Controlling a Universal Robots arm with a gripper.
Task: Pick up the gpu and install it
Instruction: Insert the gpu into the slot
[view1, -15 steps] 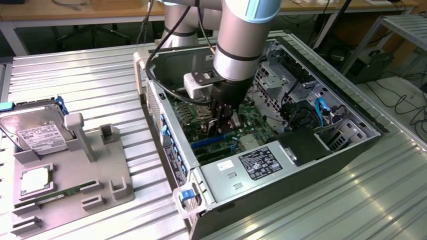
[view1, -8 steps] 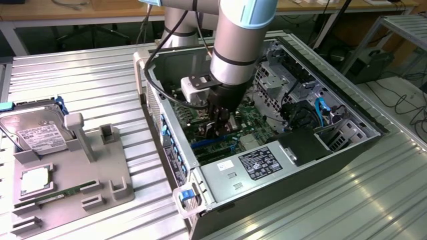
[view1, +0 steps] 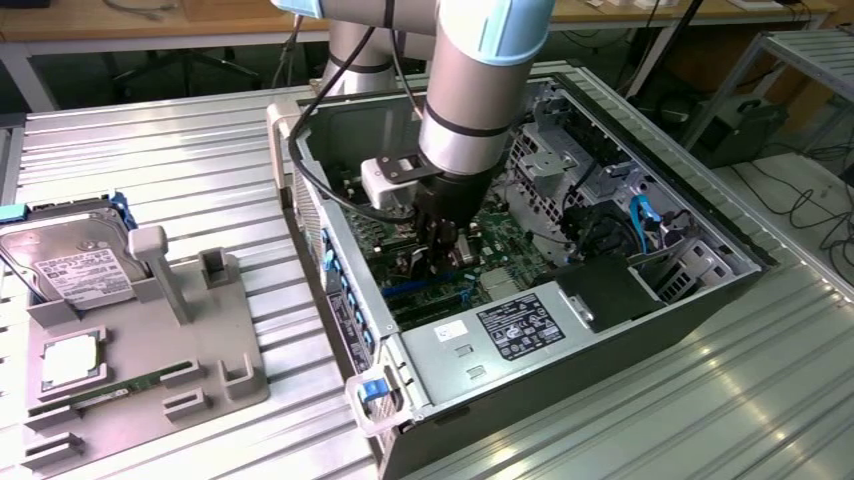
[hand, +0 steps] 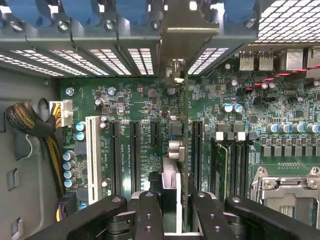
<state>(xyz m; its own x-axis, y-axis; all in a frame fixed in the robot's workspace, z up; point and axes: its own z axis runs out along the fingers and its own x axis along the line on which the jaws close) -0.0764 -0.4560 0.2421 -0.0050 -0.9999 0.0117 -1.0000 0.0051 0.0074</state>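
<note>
Inside the open computer case (view1: 627, 330), the gripper (hand: 177, 210) stood low over the motherboard (hand: 290, 145), its two black fingers (hand: 147, 215) pinched onto the upper edge of the gpu (hand: 184, 145). The gpu was held edge-on between the fingers, standing upright on the motherboard among the long black expansion slots (hand: 116, 155), its far end reaching the slotted rear wall of the case (hand: 90, 55). Seen from the exterior view, the gripper (view1: 438, 262) hung from the grey arm (view1: 474, 100) down into the middle of the case, with the board around it.

Whether the gpu sat fully in its slot could not be told; its fan face was turned out of sight and its lower edge was hidden by the fingers.

Outside the case, on the exterior view's left, a grey parts holder (view1: 200, 340) lay on the ribbed metal table (view1: 174, 160), carrying a silver hard drive (view1: 67, 265) and a green memory stick (view1: 114, 390). A bundle of braided cable (hand: 30, 122) ran along the case wall beside the motherboard.
</note>
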